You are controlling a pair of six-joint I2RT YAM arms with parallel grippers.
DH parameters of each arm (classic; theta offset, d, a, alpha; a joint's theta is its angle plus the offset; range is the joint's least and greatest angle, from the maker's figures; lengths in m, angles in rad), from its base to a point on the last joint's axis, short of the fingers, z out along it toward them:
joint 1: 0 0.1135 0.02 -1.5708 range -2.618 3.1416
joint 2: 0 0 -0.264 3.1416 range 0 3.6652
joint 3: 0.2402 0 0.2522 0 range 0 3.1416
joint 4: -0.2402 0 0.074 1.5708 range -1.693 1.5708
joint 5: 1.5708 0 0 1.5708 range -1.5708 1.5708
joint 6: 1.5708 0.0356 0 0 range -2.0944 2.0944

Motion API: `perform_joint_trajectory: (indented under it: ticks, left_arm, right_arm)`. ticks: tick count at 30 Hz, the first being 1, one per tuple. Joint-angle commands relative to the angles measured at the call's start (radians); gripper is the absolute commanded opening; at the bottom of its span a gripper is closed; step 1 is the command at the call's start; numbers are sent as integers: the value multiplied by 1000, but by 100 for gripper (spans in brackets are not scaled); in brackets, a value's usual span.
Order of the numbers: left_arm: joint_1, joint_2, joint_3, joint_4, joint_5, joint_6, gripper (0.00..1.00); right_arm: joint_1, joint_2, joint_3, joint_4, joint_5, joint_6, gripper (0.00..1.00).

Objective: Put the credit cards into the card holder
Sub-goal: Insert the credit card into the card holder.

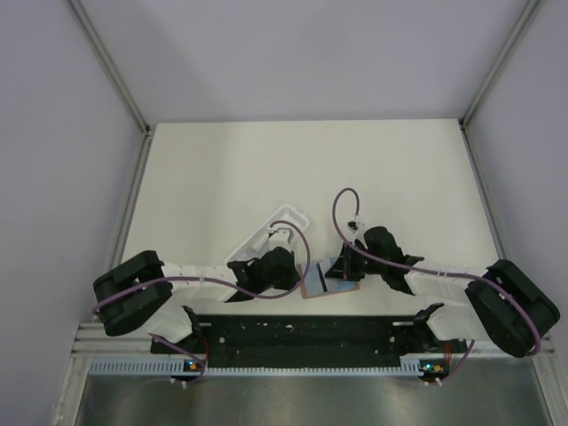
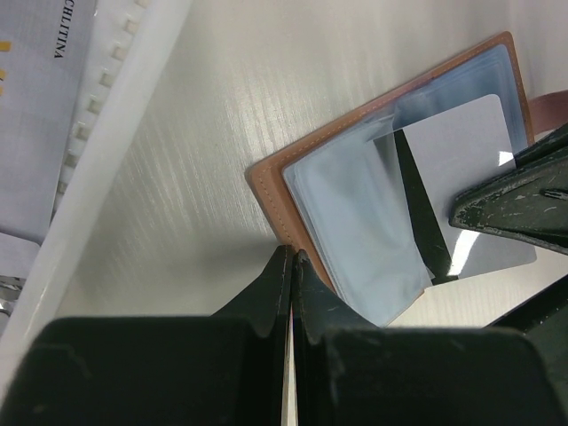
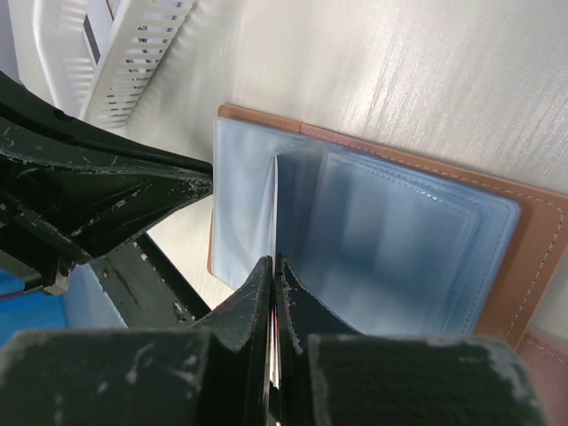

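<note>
The one card holder (image 2: 271, 173) lies open, one credit card (image 2: 461, 142) showing.

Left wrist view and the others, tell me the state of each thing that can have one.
card holder: open, lying flat, sleeves up.
credit card: held over the open holder by the right gripper.
left gripper: shut, tips at the holder's edge.
right gripper: shut, tips at the sleeves.

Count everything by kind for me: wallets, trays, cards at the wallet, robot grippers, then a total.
Card holder: 1
Credit card at it: 1
White tray: 1
Grippers: 2, left gripper and right gripper
Total: 5
</note>
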Motion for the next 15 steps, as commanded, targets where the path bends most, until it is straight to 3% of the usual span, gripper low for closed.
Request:
perform_joint_trajectory:
  ticks: [1,15]
  left_arm:
    - [-4,18,30,15,12,4,0]
    - [-4,22,38,11,13,7,0]
  right_arm:
    - [-7,11,-29,79,47,18,0]
    - [-7,64,-51,159,16,62,0]
